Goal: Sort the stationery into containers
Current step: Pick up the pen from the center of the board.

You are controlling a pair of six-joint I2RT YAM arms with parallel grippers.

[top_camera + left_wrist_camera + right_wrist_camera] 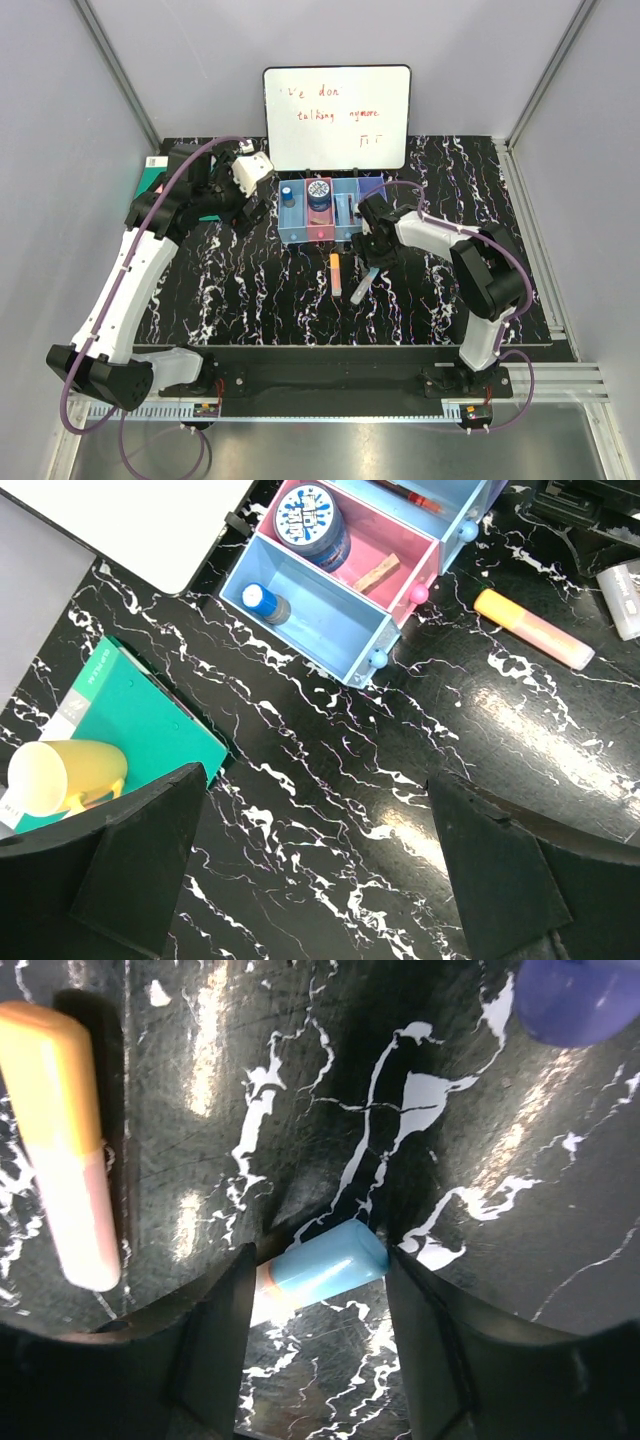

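The containers, a row of joined blue, pink, blue and purple bins, stand at the back middle. The round blue jar lies in the pink bin, a blue-capped bottle in the end blue bin, and a dark-red pen in the third. The orange marker lies on the table in front of them. The light-blue marker lies between the fingers of my right gripper, which is open and low around it. My left gripper is open and empty, above bare table left of the bins.
A whiteboard leans at the back. A yellow cup rests on a green notebook at the far left. A short wooden stub lies in the pink bin. Round knobs stick out from the bin fronts.
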